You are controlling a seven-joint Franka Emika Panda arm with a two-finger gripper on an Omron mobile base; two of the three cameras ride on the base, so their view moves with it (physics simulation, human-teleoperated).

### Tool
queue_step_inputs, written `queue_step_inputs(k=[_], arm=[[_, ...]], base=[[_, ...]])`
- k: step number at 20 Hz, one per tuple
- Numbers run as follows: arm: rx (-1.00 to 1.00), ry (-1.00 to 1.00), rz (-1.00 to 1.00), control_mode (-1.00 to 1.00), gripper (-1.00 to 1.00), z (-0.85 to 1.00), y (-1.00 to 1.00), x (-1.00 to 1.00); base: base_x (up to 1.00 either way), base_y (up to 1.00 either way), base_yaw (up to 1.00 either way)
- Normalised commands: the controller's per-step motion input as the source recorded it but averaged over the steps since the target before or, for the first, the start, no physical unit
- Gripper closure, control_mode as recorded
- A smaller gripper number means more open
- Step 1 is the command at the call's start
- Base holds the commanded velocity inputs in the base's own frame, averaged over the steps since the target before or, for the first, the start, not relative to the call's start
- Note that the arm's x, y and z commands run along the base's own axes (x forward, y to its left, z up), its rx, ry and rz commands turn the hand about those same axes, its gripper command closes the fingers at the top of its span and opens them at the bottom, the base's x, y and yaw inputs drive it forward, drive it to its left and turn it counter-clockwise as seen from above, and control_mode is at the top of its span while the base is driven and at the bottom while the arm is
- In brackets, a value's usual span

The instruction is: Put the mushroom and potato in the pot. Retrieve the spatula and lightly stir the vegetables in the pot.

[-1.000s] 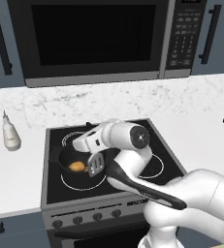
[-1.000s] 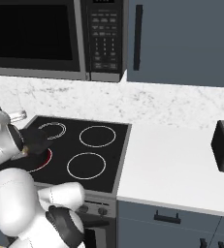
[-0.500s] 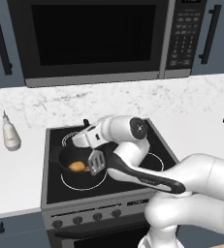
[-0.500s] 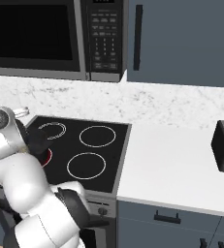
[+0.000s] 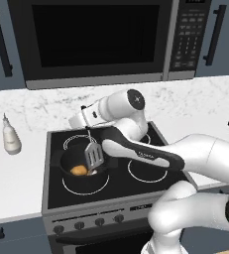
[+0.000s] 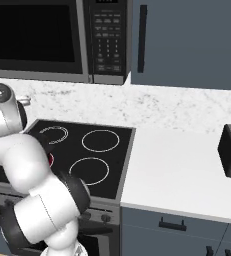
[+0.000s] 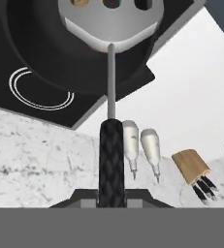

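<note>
The potato [image 5: 78,170] lay inside the pot [image 5: 84,174]; the mushroom was too small to pick out. The jaws gripped the spatula [image 5: 93,154], its head dipped into the pot, so stirring remained.

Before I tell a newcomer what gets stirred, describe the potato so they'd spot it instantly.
On the black stove, the dark pot sits on the front left burner. Inside lies the potato, a smooth orange-tan lump beside the silver spatula head.
</note>
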Motion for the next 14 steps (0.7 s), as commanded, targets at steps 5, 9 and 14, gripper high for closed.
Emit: queue_step_inputs(k=[5, 9, 14], arm=[[0.00, 0.00, 0.00, -1.00, 1.00, -0.62, 0.00, 0.70], [0.00, 0.00, 0.01, -1.00, 1.00, -0.55, 0.00, 0.37], [0.00, 0.00, 0.01, -1.00, 1.00, -0.47, 0.06, 0.02]], base=[[0.00, 0.00, 0.00], [0.00, 0.00, 0.00], [0.00, 0.00, 0.00]])
